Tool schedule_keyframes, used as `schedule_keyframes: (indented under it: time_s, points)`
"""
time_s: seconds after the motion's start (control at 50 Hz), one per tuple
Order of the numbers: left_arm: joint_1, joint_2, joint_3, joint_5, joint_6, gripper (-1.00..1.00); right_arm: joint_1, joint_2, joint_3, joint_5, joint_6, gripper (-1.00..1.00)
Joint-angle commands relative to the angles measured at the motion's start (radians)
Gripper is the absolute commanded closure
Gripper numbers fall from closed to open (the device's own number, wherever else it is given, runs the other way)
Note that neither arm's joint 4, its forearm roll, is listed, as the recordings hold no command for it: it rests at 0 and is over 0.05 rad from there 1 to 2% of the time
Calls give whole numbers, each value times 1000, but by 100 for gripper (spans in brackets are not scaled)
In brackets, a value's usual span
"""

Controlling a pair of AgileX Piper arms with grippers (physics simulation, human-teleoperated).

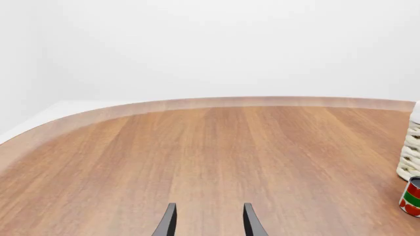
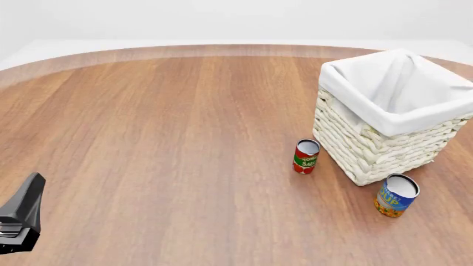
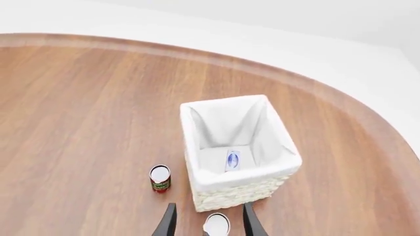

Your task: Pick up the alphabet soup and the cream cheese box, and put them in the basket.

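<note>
- The round wooden table (image 2: 163, 144) carries everything; the basket serves as landmark for what follows.
- The wicker basket (image 2: 384, 145) stands upright on the table, its white cloth lining (image 2: 395, 88) folded over the rim.
- The cream cheese box (image 3: 232, 160) lies flat on the lining at the bottom of the basket, seen from the right wrist view; its blue oval mark faces up.
- The alphabet soup (image 2: 396, 195) stands upright on the table just beside the basket's near corner, on the arms' side, and looks to be just apart from the wicker, though the gap is hard to judge.
- The red and green can (image 2: 305, 156) stands upright near the basket's left wall, apart from it.
- The right gripper (image 3: 206, 221) hangs high above the soup can, fingers spread and holding nothing.
- The left gripper (image 1: 206, 221) is low over bare wood, well apart from the basket on its left side, fingers parted and empty.
</note>
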Motion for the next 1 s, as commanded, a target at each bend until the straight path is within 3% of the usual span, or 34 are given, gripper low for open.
schedule_keyframes:
  time_s: [0.02, 0.24, 0.46, 0.7, 1.0]
  points:
    - [0, 0, 0, 0, 0, -100, 7, -7, 4, 8, 2, -100]
    - [0, 0, 0, 0, 0, -100, 7, -7, 4, 8, 2, -100]
    - [0, 0, 0, 0, 0, -100, 9, -58, -36, 96, 2, -100]
    - [0, 0, 0, 0, 0, -100, -4, -71, -24, 111, 5, -100]
    - [0, 0, 0, 0, 0, -100, -14, -154, 121, 73, -14, -100]
